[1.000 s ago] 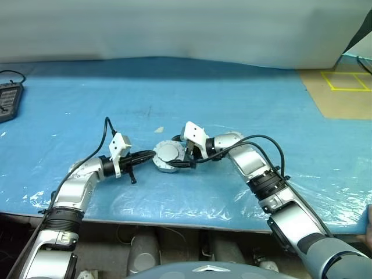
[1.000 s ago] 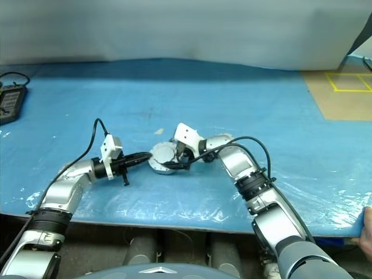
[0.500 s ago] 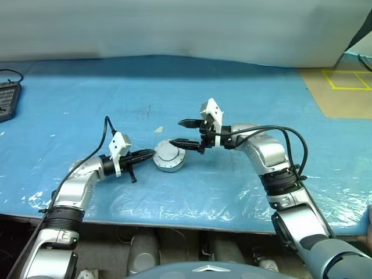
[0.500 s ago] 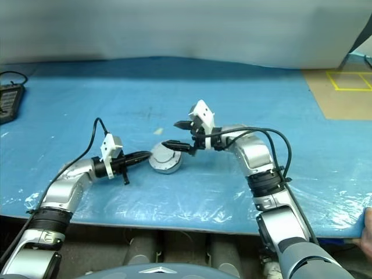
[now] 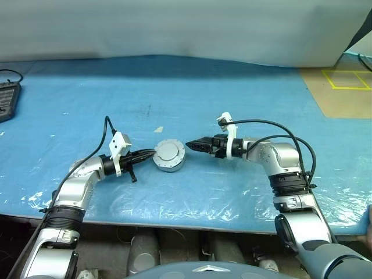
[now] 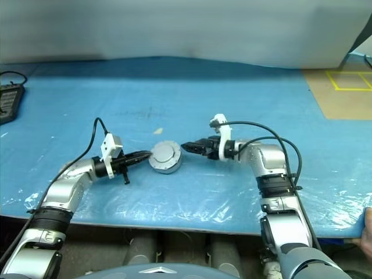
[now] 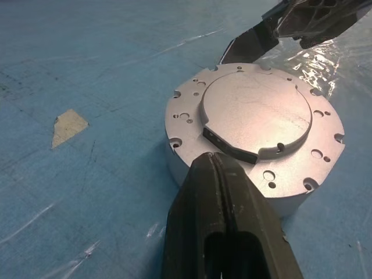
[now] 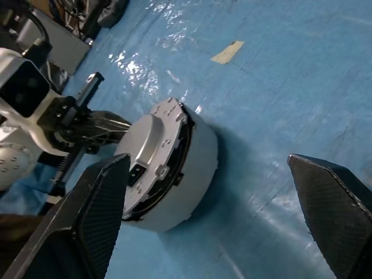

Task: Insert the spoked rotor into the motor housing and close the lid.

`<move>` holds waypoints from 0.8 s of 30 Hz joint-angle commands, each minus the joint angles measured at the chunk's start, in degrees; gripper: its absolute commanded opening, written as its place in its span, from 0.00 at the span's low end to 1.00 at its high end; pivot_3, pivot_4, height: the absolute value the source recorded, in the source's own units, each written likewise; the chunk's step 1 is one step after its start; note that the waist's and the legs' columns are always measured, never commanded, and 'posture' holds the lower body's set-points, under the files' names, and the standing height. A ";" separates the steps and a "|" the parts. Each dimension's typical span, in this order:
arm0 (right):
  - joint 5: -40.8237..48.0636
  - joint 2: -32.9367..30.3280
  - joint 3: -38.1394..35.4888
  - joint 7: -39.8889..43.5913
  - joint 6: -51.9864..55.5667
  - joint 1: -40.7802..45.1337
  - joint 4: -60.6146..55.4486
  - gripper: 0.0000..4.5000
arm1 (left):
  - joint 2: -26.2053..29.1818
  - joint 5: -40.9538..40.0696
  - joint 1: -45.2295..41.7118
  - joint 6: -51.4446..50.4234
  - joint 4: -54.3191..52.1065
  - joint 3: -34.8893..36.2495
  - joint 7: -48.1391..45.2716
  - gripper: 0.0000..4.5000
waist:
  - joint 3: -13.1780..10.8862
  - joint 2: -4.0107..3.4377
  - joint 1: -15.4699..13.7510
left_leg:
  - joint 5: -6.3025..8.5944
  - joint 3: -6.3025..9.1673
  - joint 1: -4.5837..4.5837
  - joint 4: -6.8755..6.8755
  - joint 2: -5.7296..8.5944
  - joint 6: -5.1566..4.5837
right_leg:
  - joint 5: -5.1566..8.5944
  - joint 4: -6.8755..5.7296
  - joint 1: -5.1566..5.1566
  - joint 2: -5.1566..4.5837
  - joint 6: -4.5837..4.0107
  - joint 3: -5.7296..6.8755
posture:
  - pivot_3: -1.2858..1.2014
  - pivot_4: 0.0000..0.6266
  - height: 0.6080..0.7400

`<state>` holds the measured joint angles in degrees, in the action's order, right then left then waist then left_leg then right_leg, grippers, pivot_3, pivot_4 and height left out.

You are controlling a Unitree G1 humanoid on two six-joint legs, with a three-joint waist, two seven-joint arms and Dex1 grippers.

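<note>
The motor housing [image 5: 169,156] sits flat on the blue desk [image 5: 244,99], its round axis upright, with the lid [image 7: 254,113] on top, plain silver face up. The left hand [image 5: 152,154], fingers pressed together, points at its rim. The right hand [image 5: 190,144], fingers spread wide, hovers just beside it, holding nothing.

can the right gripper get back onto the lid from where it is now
Probably yes. The right gripper is open and points at the lid, which sits on the motor housing just ahead, with bare blue table cover between them. The shut left gripper rests at the opposite side, not blocking.
</note>
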<state>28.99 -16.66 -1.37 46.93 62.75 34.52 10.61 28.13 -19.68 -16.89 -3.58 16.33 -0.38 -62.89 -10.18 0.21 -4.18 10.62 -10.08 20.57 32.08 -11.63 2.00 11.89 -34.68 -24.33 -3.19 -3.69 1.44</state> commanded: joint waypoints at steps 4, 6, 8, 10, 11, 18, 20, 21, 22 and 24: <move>5.46 3.09 -2.21 -2.96 6.25 -1.03 -2.48 1.00 | 0.09 0.92 0.70 -0.37 -0.13 -0.38 0.64 0.00 | 0.00 0.00 -0.06 | -0.01 0.00 0.00 0.00 0.00 0.01 | 0.00 0.00 0.00 0.00 0.00 0.01 | 0.52 0.24 1.00; 5.84 3.59 -1.95 -3.47 7.03 -1.65 -1.89 1.00 | 0.12 0.92 0.66 -0.34 -0.20 -0.39 0.77 0.00 | 0.00 0.00 -0.08 | -0.01 0.00 0.00 0.00 0.00 0.02 | 0.00 0.01 0.00 -0.01 0.00 0.01 | 0.52 0.24 1.00; 6.29 3.86 -2.01 -3.86 7.50 -1.91 -1.49 1.00 | 0.16 0.93 0.60 -0.30 -0.22 -0.40 0.86 0.00 | 0.00 0.00 -0.09 | -0.02 0.00 0.00 -0.01 0.00 0.04 | 0.00 0.01 0.00 0.00 0.01 0.01 | 0.52 0.24 1.00; 6.86 4.04 -2.31 -4.12 7.96 -1.89 -1.26 1.00 | 0.20 0.97 0.54 -0.29 -0.22 -0.39 0.92 0.00 | 0.00 0.00 -0.09 | -0.02 0.00 0.01 -0.01 0.00 0.04 | 0.01 0.02 -0.01 -0.01 0.01 0.01 | 0.52 0.24 1.00; 7.05 4.05 -2.30 -4.25 8.03 -1.89 -1.20 1.00 | 0.21 0.98 0.53 -0.29 -0.24 -0.39 0.93 0.00 | 0.00 0.00 -0.09 | -0.02 0.00 0.01 -0.01 0.00 0.05 | 0.01 0.02 -0.01 -0.01 0.01 0.01 | 0.52 0.24 1.00; 7.29 4.40 -2.05 -4.53 7.56 -1.64 0.76 0.81 | 0.27 1.03 0.48 -0.21 -0.20 -0.37 0.95 0.00 | 0.00 0.00 -0.08 | -0.03 0.00 0.01 -0.01 0.00 0.06 | 0.01 0.02 -0.01 -0.01 0.02 0.01 | 0.52 0.24 1.00; 7.28 4.54 -1.48 -4.28 7.52 -1.61 0.73 0.66 | 0.29 1.02 0.49 -0.25 -0.24 -0.37 0.95 0.00 | 0.00 0.00 -0.09 | -0.03 0.00 0.01 -0.01 0.00 0.06 | 0.01 0.02 -0.01 -0.01 0.02 0.01 | 0.52 0.24 1.00; 7.16 4.57 -1.17 -4.20 7.39 -1.61 0.71 0.57 | 0.29 1.02 0.49 -0.26 -0.26 -0.37 0.96 0.00 | 0.00 0.00 -0.08 | -0.03 0.00 0.01 -0.01 0.00 0.06 | 0.01 0.01 -0.01 -0.01 0.02 0.01 | 0.52 0.24 1.00; 7.06 4.70 -0.92 -4.08 7.17 -1.58 0.83 0.49 | 0.29 1.01 0.50 -0.27 -0.28 -0.34 1.00 0.00 | 0.00 0.00 -0.08 | -0.03 0.00 0.01 -0.01 0.00 0.06 | 0.01 0.01 -0.01 -0.01 0.02 0.01 | 0.52 0.24 1.00; 7.05 4.92 -0.66 -3.83 6.93 -1.41 0.98 0.34 | 0.29 1.00 0.54 -0.27 -0.32 -0.29 1.04 0.00 | 0.00 0.00 -0.09 | -0.03 0.00 0.01 -0.01 0.00 0.06 | 0.01 0.01 -0.01 -0.01 0.02 0.01 | 0.52 0.24 1.00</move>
<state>34.75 -12.44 -2.13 42.68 70.16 32.61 12.13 28.17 -19.70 -16.87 -3.53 16.11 -0.19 -62.19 -10.18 0.20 -4.27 10.59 -10.07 20.57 32.06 -11.63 2.06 11.90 -34.67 -24.34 -3.19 -3.66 1.45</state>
